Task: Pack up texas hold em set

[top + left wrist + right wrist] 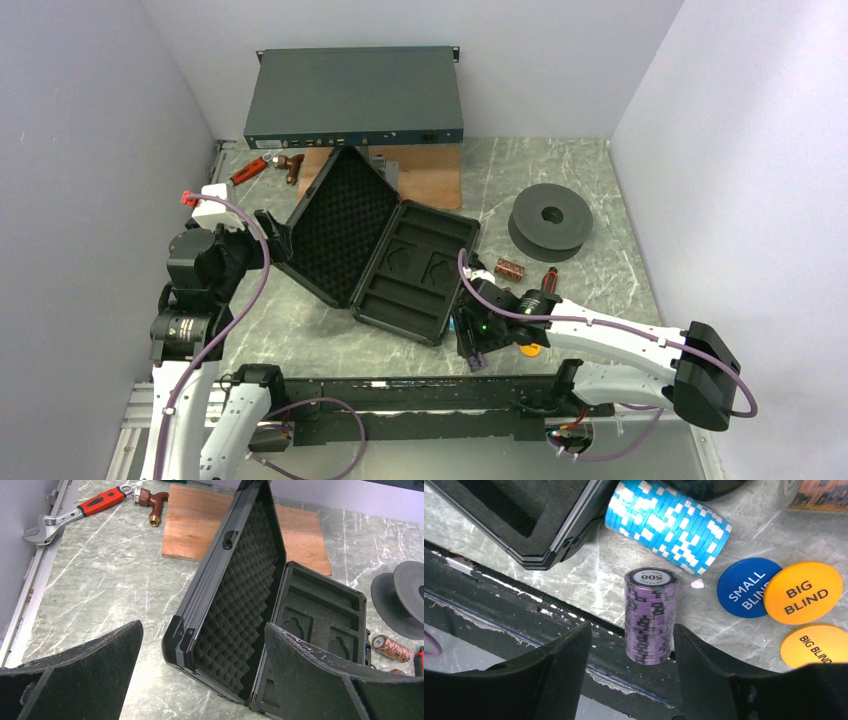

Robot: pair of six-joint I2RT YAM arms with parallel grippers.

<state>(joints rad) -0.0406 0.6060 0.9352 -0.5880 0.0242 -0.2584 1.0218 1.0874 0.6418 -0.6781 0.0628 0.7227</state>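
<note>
The black foam-lined case (385, 250) lies open mid-table, its egg-crate lid (240, 595) propped up. My left gripper (202, 630) hangs open just short of the lid's near corner, holding nothing. A purple chip roll (650, 617) lies on its side at the table's near edge between the fingers of my right gripper (631, 627). The right finger (704, 655) is at the roll's side, and a gap shows on the left. A blue-white chip roll (669, 527) lies against the case. A blue disc (744, 587), an orange disc (806, 592) and a yellow disc (816, 645) lie to the right. A brown roll (510, 268) lies right of the case.
A big grey rack unit (355, 98) stands at the back behind a wood board (200, 525). A red-handled wrench (75, 512) and a brass fitting (152, 502) lie back left. A black spool (548, 220) and a red-black handled tool (548, 277) are right of the case.
</note>
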